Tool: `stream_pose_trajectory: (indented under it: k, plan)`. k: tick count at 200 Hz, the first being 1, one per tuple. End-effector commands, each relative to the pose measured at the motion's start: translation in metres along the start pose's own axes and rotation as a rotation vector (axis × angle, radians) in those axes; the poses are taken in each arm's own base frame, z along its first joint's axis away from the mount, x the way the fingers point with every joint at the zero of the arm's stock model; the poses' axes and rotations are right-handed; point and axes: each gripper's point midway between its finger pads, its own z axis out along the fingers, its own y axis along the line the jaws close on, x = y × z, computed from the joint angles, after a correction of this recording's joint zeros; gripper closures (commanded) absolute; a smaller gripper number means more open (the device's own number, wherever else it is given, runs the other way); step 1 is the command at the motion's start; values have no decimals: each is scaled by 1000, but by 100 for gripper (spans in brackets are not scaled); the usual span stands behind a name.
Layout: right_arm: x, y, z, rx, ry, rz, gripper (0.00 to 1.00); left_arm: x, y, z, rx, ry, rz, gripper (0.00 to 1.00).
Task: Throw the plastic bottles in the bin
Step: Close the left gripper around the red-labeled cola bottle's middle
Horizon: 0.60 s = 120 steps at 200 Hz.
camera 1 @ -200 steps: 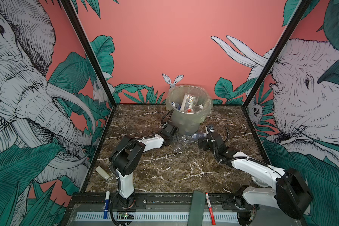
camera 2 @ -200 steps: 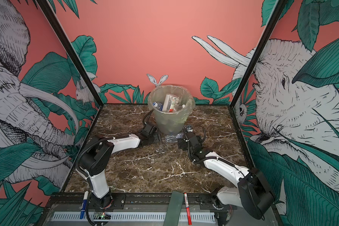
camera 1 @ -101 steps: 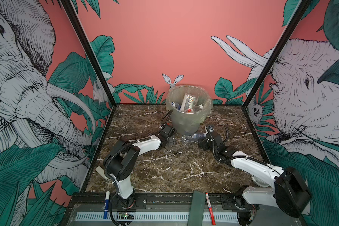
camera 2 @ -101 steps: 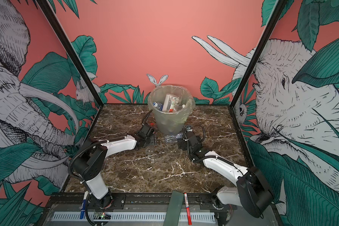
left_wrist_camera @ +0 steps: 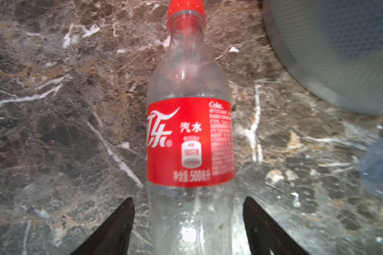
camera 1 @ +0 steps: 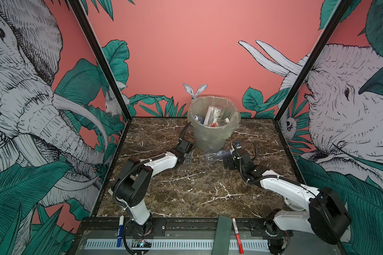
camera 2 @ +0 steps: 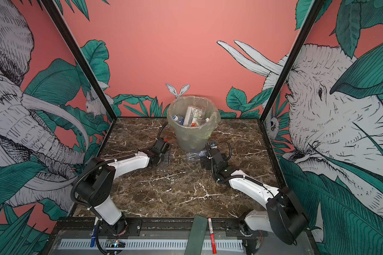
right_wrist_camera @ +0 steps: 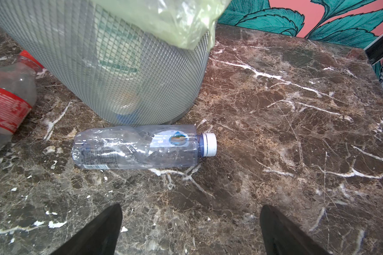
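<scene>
A brown marble table [camera 1: 197,189] fills the floor of a booth. Two white and black arms reach across it toward the bin: the left arm [camera 1: 161,162] to the bin's left, the right arm [camera 1: 281,185] to the bin's right.

The bin [camera 1: 210,136], round, grey-green and lined with a clear bag, stands upright at the far middle of the table. Several bottles [camera 1: 211,117] already lie heaped inside it.

Two bottles lie on the table outside the bin. A Coke bottle [left_wrist_camera: 189,141], empty, with a red label and red cap, lies on its side just left of the bin's base, cap end nearest the bin. A clear bottle [right_wrist_camera: 137,150], crushed, with a white cap, lies on its side just in front of the bin's base; whether it touches the bin cannot be told.

The left gripper [left_wrist_camera: 188,198] is low beside the bin, its jaws apart on either side of the Coke bottle's lower body, a gap showing on each side. The right gripper [right_wrist_camera: 191,205] has its jaws wide apart, empty, with the clear bottle between it and the bin.

A red marker [camera 1: 237,236] and a blue marker [camera 1: 119,231] lie on the front rail, well apart from the bin.
</scene>
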Motion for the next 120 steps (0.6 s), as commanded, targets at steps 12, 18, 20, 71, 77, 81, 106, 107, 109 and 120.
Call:
stream_pose_trajectory:
  k: [12,18,20,71,77,81,106,107,109,120]
  plan:
    - [-15,3,0,-8,-25,20,1,-3,11,8,-30,12,53,20]
    - [-15,3,0,-7,-23,20,1,-4,12,10,-32,17,56,20]
    - [-14,3,1,-7,-20,18,1,-4,12,11,-30,17,55,20]
    - [-14,4,2,-7,-15,15,1,-9,14,20,-5,31,50,28]
    - [-13,4,2,-9,-12,14,1,-8,15,19,-10,38,48,29]
    - [-13,5,2,-10,-11,13,1,-7,15,19,-15,44,46,29]
    - [-13,5,4,-11,-7,12,1,1,20,18,-30,64,27,30]
    - [-13,5,4,-11,-7,12,1,1,21,18,-31,64,26,30]
    - [-13,5,4,-11,-6,12,1,2,21,18,-31,65,25,30]
    - [-12,6,4,-12,-5,11,1,5,22,16,-31,69,20,30]
